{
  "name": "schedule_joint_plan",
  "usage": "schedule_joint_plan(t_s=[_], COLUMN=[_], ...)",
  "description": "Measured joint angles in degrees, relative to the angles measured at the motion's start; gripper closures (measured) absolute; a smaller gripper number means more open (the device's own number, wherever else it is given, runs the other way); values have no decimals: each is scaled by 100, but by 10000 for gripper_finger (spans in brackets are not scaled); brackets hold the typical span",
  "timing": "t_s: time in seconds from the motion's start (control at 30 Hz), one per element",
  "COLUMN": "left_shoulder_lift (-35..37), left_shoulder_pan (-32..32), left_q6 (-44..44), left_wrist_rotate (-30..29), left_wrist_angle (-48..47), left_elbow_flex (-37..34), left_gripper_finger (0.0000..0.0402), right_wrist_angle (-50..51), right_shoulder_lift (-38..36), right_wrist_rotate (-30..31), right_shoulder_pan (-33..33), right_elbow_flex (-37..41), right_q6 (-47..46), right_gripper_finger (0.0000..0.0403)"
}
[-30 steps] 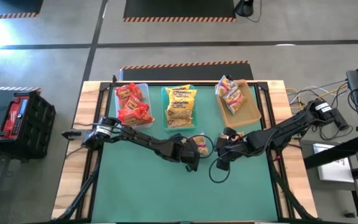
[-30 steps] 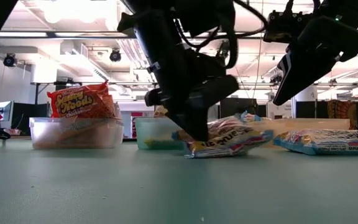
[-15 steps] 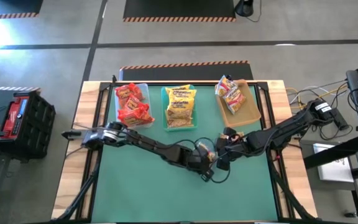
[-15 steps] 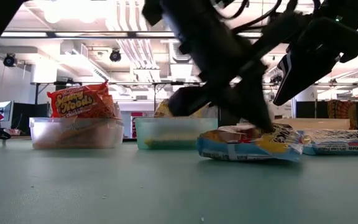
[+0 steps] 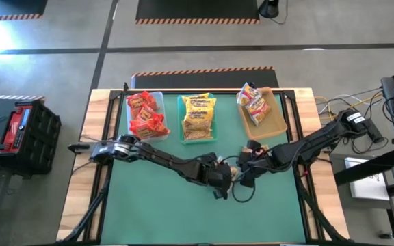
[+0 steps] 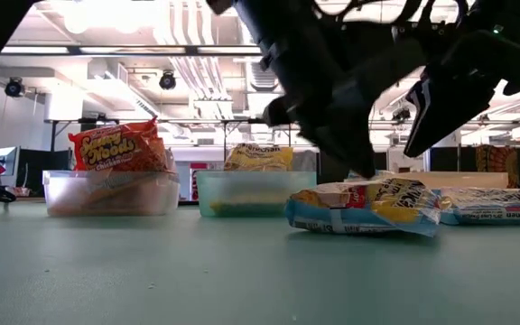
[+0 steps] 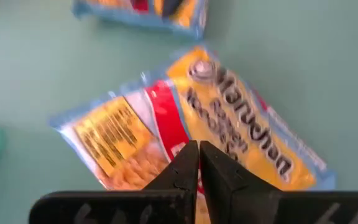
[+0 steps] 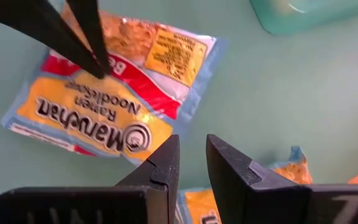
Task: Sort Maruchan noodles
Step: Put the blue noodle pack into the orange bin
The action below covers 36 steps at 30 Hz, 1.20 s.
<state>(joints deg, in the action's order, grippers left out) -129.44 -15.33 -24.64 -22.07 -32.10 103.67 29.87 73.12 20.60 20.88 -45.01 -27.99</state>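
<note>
A yellow Maruchan noodles packet [image 7: 247, 143] with a red band and pale blue edges lies flat on the green mat [image 5: 163, 205], seen side-on in the low view [image 6: 364, 206]. My left gripper [image 7: 198, 144] is shut, its tips over the packet's red band [image 8: 148, 93]. My right gripper [image 8: 190, 140] hovers open by a narrow gap, with nothing between its fingers, above the mat beside that packet. A second like packet [image 6: 495, 203] lies flat under the right arm. Other packets stand in the three bins at the back. My left gripper points slanting down at the packet's red band [image 7: 166, 124] with shut fingers. The low view shows its tips [image 6: 364, 171] right at the packet's top side. I cannot tell whether they touch it. The packet lies flat on the mat.
At the far edge stand a clear bin [image 5: 157, 96] with red-orange packets, a teal bin [image 5: 181, 119] with yellow ones and a tan bin [image 5: 276, 116] with yellow-and-pink ones. A cable loops in the air above the mat by the grippers. Bare mat stretches toward the near edge.
My left gripper, shut throughout, has swung toward the table's right and near edges, then risen a little. The packet, tilted with one end raised a second ago, has slid toward the right arm and now lies flat.
</note>
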Motion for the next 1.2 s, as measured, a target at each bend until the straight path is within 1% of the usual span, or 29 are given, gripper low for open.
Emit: schedule_joint_plan(t_s=[0.17, 0.23, 0.33, 0.43, 0.57, 0.6, 0.63, 0.7, 0.73, 0.8, 1.03, 1.13, 1.2], left_shoulder_lift=[-61, -69, -60, -60, -65, -70, -77, -88, -88, -104, -112, -109, -101], left_shoulder_pan=[2, 2, 0, 0, -15, -30, -47, -81, -87, -80, -116, -138, -138], left_q6=[-49, -472, -1649, -3090, -5719, -6236, -6595, -6761, -6626, -5843, -1640, -88, 481], left_wrist_rotate=[186, 171, 110, 40, -4, -86, -221, -538, -652, -727, -750, -418, -87], left_wrist_angle=[80, 38, -92, -155, -184, -167, -106, 85, 165, 205, 269, 272, 178], left_elbow_flex=[-186, -224, -324, -349, -357, -360, -369, -386, -388, -286, 286, 435, 441], left_gripper_finger=[402, 402, 402, 402, 401, 401, 401, 401, 401, 402, 402, 402, 402], right_wrist_angle=[236, 305, 303, 295, 292, 291, 291, 291, 289, 288, 287, 286, 291], right_shoulder_lift=[2, 2, 2, 2, 4, 4, 4, 4, 4, 4, 5, 4, 5], right_wrist_rotate=[-2, -2, -1, -2, -2, 0, 0, 0, 0, 0, 0, -1, 0], right_shoulder_pan=[26, 24, 24, 24, 24, 24, 24, 24, 24, 24, 27, 34, 31], right_elbow_flex=[7, 10, 13, 13, 15, 15, 15, 15, 15, 15, 15, 15, 15], right_q6=[7, 4, 2, 0, 3, 4, 6, 7, 6, 7, 9, 9, 9], right_gripper_finger=[335, 335, 335, 335, 335, 335, 335, 335, 335, 335, 335, 335, 335])
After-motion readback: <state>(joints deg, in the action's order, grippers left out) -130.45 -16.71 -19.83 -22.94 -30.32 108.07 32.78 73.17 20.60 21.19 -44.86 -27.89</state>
